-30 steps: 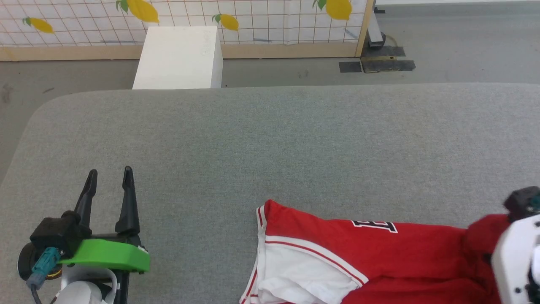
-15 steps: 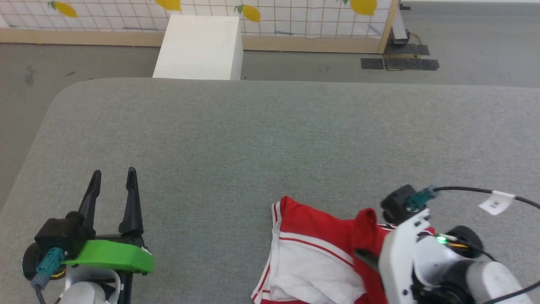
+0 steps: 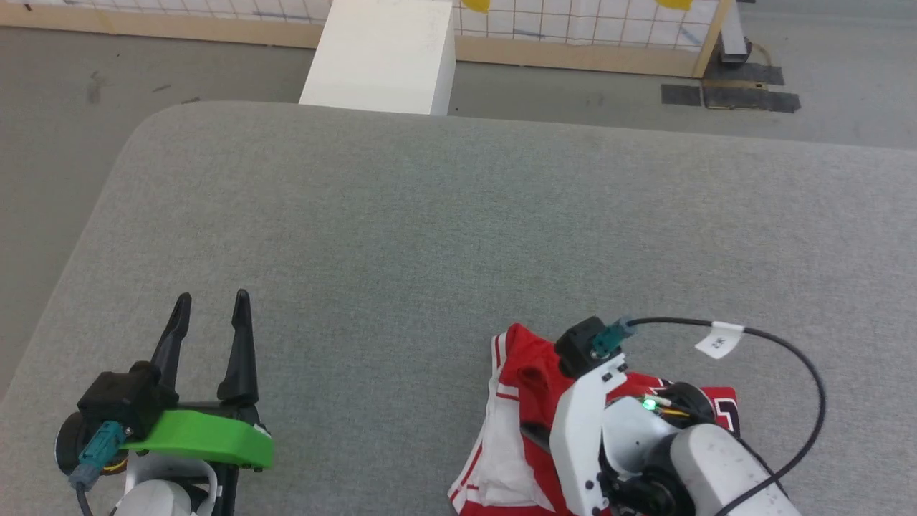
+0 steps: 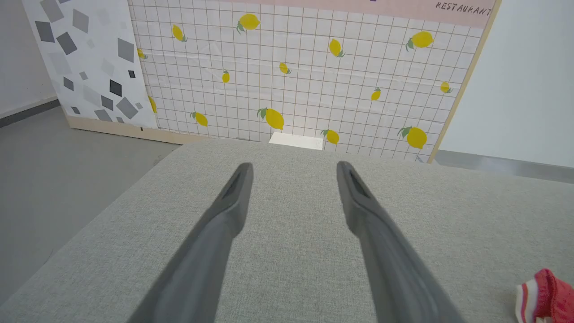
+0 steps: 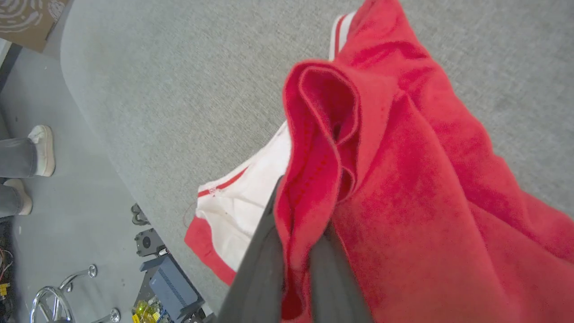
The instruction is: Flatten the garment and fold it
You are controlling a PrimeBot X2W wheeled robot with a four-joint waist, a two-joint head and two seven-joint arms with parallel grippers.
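**Shirt (image 3: 526, 369) being folded over by the right arm, left pincer waiting**

Head view: the shirt lies in a fairly neat strip at the near edge of the grey table (image 3: 430, 215), right of middle. It is mostly flat, except for the end being folded over. Red cloth is humped up, and a white sleeve with striped trim spills out on its left side. The right arm (image 3: 706, 466) bends over the shirt, and its wrist hides most of the cloth, so the pinch itself cannot be made out here. The left gripper (image 3: 213, 296) sits well apart at the lower left with its two fingers spread and nothing between them. It looks parked clear of the cloth. A white box (image 3: 380, 54) stands on the floor beyond the table.

Left wrist view: both fingers point across bare table toward a lemon-print wall (image 4: 291, 80), wide apart and empty. A scrap of red cloth and striped trim peeks in at the lower right corner (the nearest bit of the shirt, and not close).

Right wrist view: the right gripper (image 5: 302, 211) is clamped on a thick fold of red cloth, which rises as a rolled ridge from between the fingers. The rest drapes away to the right, and the white sleeve lies below on the table near its edge. The fold hangs from the grip, which suggests the cloth is lifted so it can be folded over the rest. Folding is well under way, by the look of it. A person's shoes (image 5: 40, 150) show on the floor at the left.
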